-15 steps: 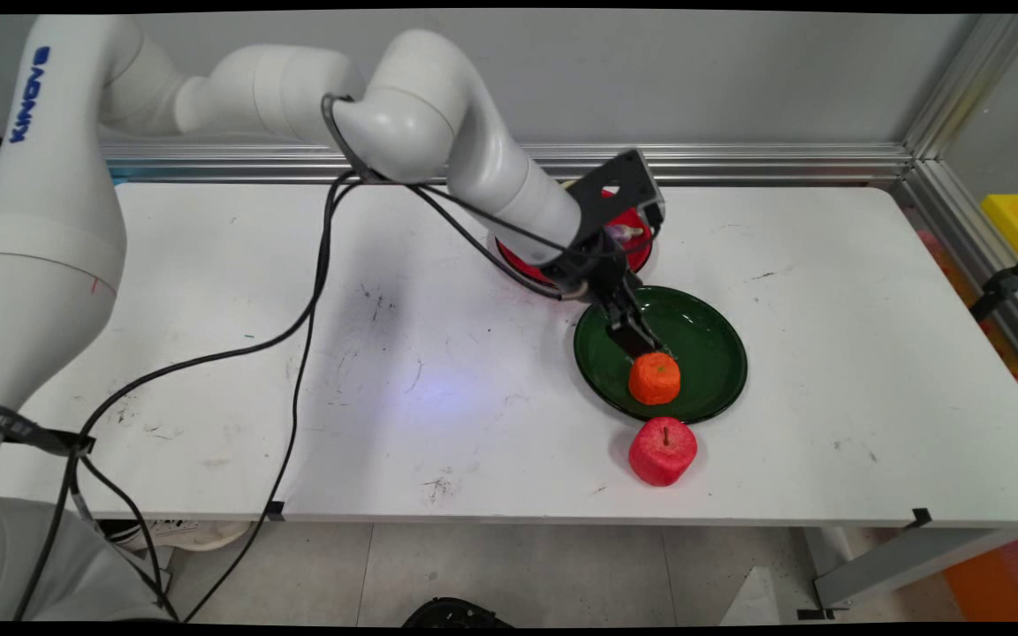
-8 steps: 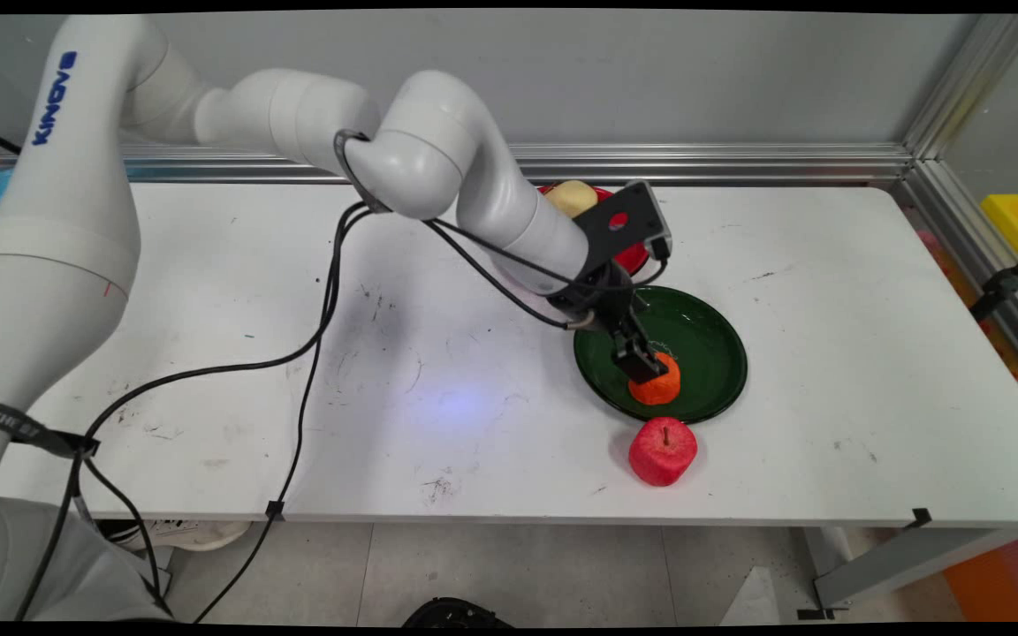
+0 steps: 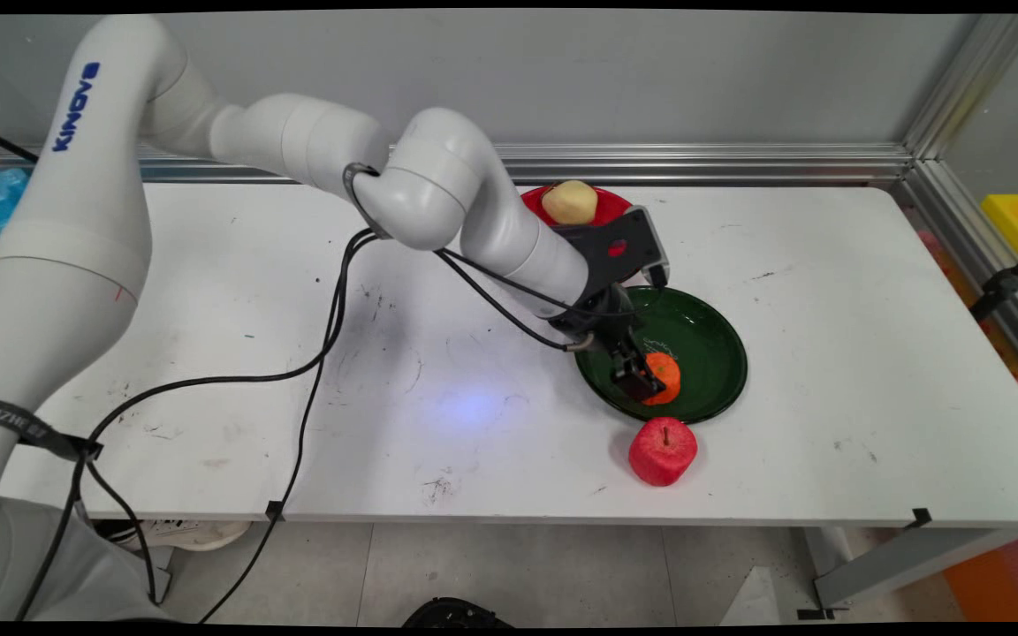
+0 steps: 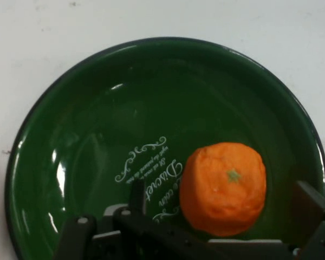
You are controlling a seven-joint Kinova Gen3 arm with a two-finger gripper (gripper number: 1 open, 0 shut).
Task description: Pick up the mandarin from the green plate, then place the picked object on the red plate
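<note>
An orange (image 3: pixel 668 373) sits in the near part of a dark green plate (image 3: pixel 721 349) right of the table's middle. My gripper (image 3: pixel 644 382) is lowered into the plate and stands open around the orange. In the hand view the orange (image 4: pixel 223 187) lies between the two fingers of my gripper (image 4: pixel 223 190), the left finger (image 4: pixel 136 196) a little off it and the right finger (image 4: pixel 310 201) close beside it. White lettering shows on the floor of the green plate (image 4: pixel 97 108).
A red apple (image 3: pixel 663 451) lies on the table just in front of the green plate. Behind it a red plate (image 3: pixel 611 205) holds a pale yellow fruit (image 3: pixel 569 201). Black cables hang from the arm across the table's left half.
The gripper has come down and toward the table's near side, from above the orange to around it. The orange and the apple have not moved.
</note>
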